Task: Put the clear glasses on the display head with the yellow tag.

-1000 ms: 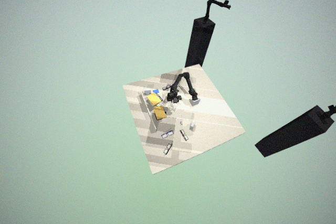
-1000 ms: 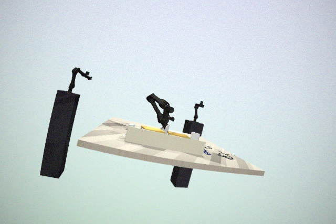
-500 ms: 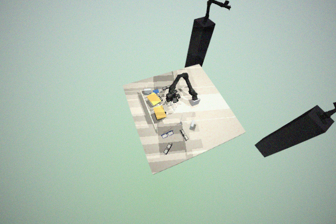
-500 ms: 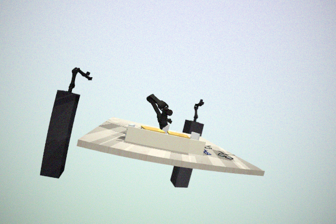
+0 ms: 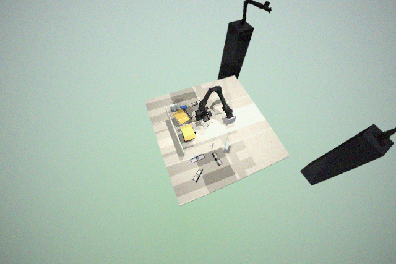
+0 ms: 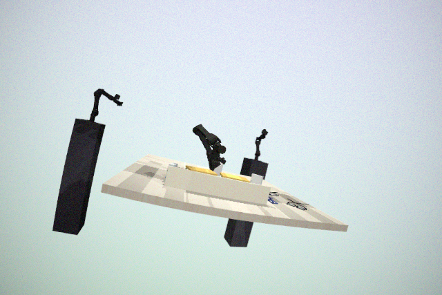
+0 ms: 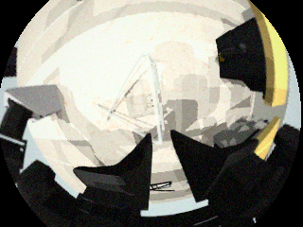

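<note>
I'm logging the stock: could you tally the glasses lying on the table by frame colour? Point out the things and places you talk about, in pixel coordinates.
Clear glasses [image 5: 205,124] [image 7: 155,90]: 1
Blue-framed glasses [image 5: 197,157] [image 6: 271,200]: 1
Dark-framed glasses [image 5: 217,159] [image 5: 198,174] [image 5: 195,103] [image 6: 299,207] [image 7: 161,185]: 3
Total: 5
</note>
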Tool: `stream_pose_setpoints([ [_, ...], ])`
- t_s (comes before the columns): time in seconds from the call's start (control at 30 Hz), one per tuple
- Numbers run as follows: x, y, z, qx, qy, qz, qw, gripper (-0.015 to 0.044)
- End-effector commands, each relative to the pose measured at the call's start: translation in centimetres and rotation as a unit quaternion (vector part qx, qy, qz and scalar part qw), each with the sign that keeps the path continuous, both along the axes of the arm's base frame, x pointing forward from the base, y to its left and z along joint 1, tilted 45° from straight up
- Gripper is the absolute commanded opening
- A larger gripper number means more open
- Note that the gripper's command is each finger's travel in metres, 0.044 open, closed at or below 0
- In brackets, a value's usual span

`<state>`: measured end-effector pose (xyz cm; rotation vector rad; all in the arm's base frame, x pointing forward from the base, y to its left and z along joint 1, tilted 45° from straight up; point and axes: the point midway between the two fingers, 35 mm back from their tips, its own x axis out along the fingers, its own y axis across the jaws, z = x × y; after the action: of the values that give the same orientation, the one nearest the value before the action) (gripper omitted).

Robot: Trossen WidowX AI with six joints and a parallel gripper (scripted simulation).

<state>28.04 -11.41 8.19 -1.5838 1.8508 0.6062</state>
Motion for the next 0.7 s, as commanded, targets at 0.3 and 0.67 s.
stream_pose_setpoints([
  [0.3,-0.1,-1.5,-1.7,-0.001,0.005,0.001,1.0,0.012],
  [0.67,-0.1,-2.9,-2.8,-0.002,0.006,0.001,1.0,0.012],
])
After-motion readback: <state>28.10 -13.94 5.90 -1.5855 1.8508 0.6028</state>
